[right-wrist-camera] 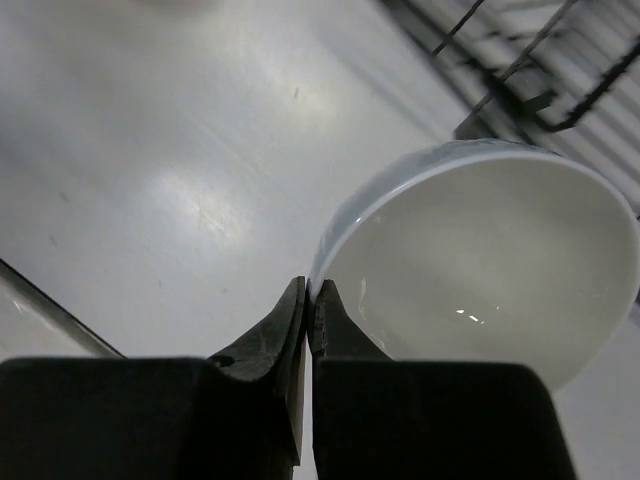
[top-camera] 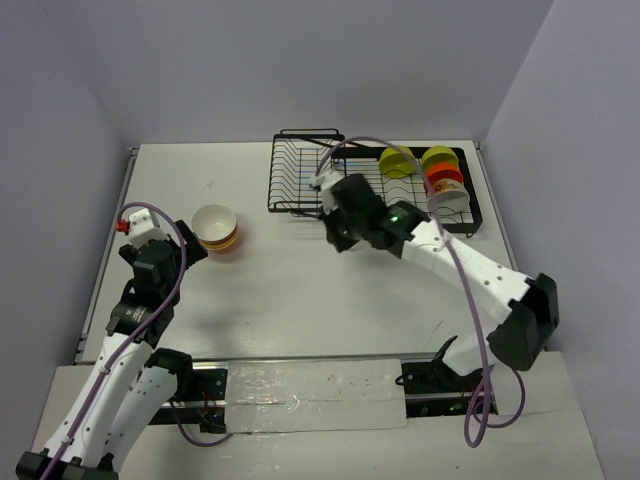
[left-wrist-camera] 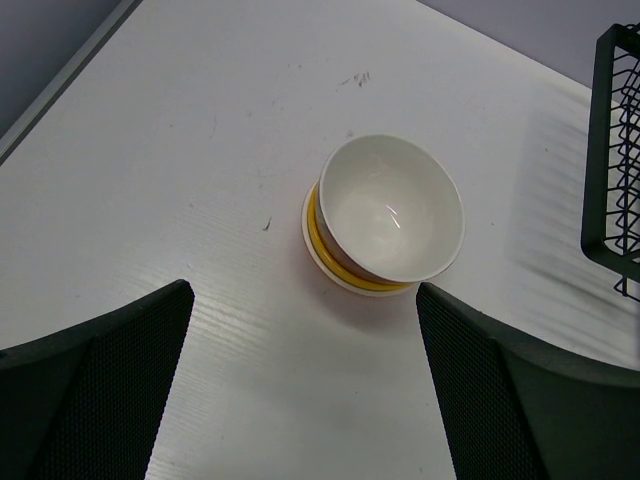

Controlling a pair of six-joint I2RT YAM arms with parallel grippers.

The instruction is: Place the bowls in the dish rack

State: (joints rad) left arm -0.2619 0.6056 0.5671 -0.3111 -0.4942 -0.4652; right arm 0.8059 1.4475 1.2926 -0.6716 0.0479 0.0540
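Dark mesh-faced fingers (left-wrist-camera: 100, 390) of your left gripper (left-wrist-camera: 302, 290) fill the near corners, spread wide and holding nothing. Straight ahead of them, just past the tips, a stack of bowls (left-wrist-camera: 392, 210) sits on the table (left-wrist-camera: 200, 150), a white one on top with a yellow rim showing beneath. Over to the right, your right gripper (right-wrist-camera: 308, 295) has its jaws pinched almost together on the rim of a white bowl (right-wrist-camera: 480, 260) (tipped, its mouth facing the wrist camera). Just beyond that bowl stands the dish rack (top-camera: 300, 175), and farther right of the gripper the racked bowls (top-camera: 397, 162) stand on edge: lime-green, yellow-orange, red, white.
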